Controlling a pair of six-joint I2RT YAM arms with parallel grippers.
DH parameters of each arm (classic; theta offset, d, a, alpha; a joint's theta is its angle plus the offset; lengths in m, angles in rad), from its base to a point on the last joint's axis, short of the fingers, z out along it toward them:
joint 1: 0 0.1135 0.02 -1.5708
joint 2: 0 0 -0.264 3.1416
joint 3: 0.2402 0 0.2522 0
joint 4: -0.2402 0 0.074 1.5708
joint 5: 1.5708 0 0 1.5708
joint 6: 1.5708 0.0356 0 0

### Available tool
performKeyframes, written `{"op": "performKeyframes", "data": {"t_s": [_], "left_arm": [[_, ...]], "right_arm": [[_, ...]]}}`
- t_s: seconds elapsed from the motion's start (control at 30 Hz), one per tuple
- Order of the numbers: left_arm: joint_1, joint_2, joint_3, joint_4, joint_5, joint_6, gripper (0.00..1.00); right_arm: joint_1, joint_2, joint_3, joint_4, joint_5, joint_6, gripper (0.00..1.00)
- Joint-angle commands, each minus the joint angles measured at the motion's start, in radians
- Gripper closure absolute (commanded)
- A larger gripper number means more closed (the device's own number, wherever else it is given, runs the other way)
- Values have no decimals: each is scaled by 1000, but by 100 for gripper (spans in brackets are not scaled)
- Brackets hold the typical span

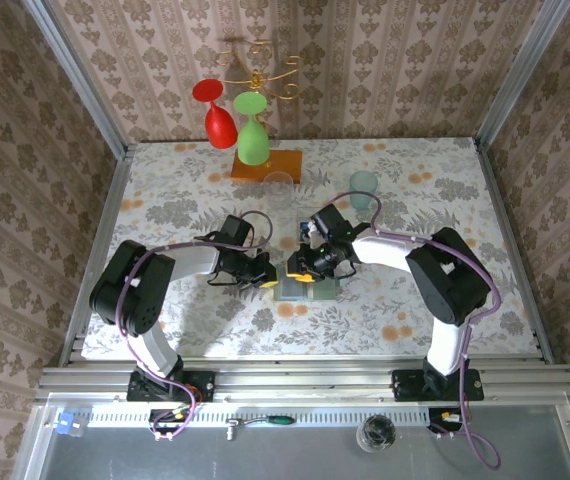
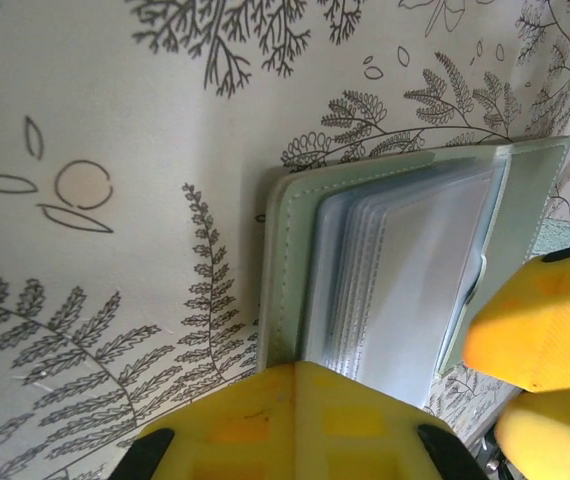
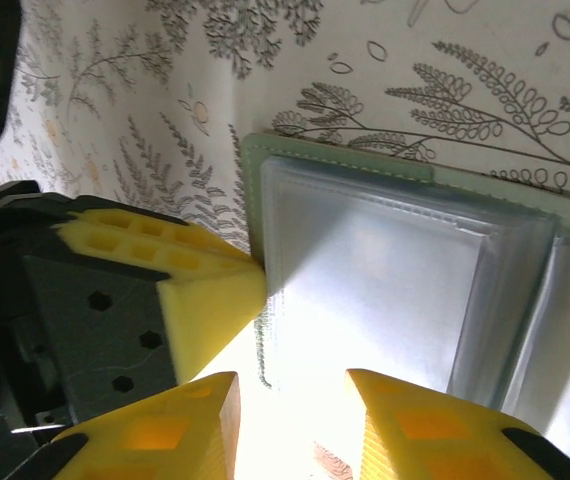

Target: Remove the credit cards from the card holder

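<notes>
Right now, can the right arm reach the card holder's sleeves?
Probably yes: card holder lies open, right fingers parted right at its sleeve edge; left fingers press only the cover's rim.

From above, the left claw (image 1: 264,274) and right claw (image 1: 311,267) cover only a small part of the holder (image 1: 292,293). The right wrist view cuts it (image 3: 385,270) off at the right edge. Cards inside its sleeves cannot be made out.

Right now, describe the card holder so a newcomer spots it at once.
On the floral table, look at the centre, where the left gripper and the right gripper meet. The card holder lies flat there, opened like a book with clear sleeves inside. Its pale grey-green is close to the teal cup behind, but that cup stands upright.
</notes>
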Motion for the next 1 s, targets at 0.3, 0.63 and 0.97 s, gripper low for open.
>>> {"op": "performKeyframes", "data": {"t_s": [0.3,0.63,0.97], "left_arm": [[4,12,17,-36,-18,23,100],[9,15,16,-31,-15,20,100],[16,-36,4,16,-12,-5,100]], "right_arm": [[3,25,42,-97,32,-42,69],[0,-14,15,-162,111,-79,68],[-17,-40,2,-157,122,-79,69]]}}
